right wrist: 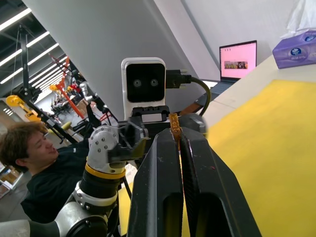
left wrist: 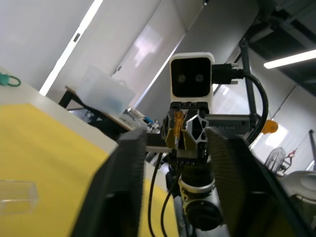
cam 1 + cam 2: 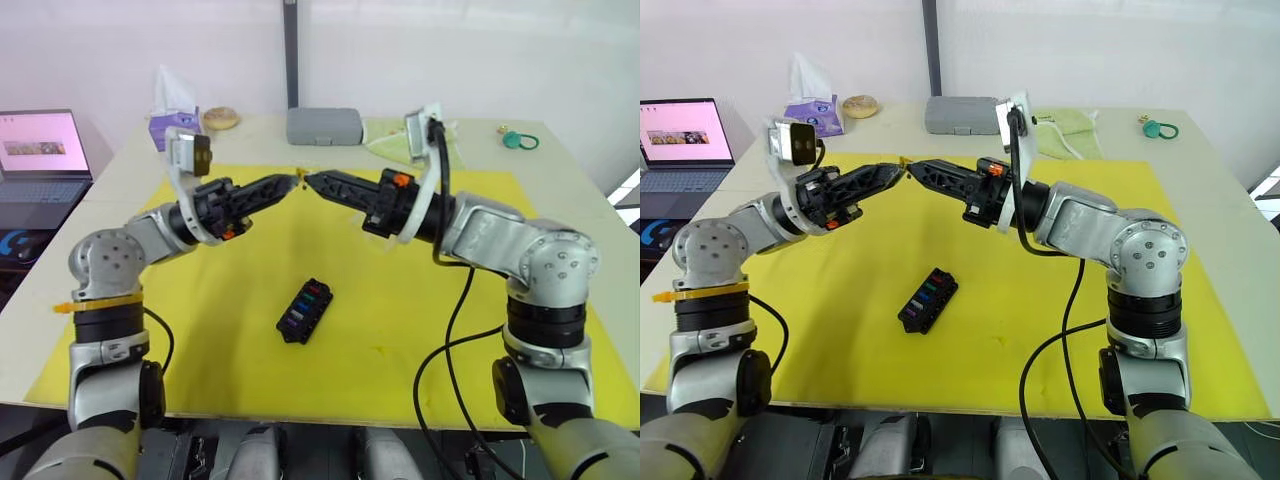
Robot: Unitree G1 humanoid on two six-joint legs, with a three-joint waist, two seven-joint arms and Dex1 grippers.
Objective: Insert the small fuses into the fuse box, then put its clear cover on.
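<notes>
On the far left, off the table's edge, one laptop stands open with its screen lit. At the table's back left corner there is one purple tissue box and, just beside it, a small round tan thing I cannot make out.

Over the yellow mat, near its back edge, the two arms meet tip to tip in the air. The left gripper reaches in from the left; in the left wrist view its jaws stand apart, with nothing between them. The right gripper comes from the other side, and in its own wrist view its jaws are pressed together on one orange fuse, a thin chip that sticks out past the fingertips. That same chip shows as a tiny orange speck where the two grippers meet.

Below them, around the middle of the mat, one fuse box lies flat, black, turned at a slant. Coloured fuses sit in its slots: I can pick out blue, red, green and purple dots, but not count them for certain.

One clear cover lies on the mat in the left wrist view, well apart from both grippers.

Along the table's back edge, near the middle, one rounded grey case is shut. To its right is a pale green cloth, and at the back right corner one small teal ring-shaped thing.

A person in dark clothing shows in the right wrist view, beyond the left arm.
</notes>
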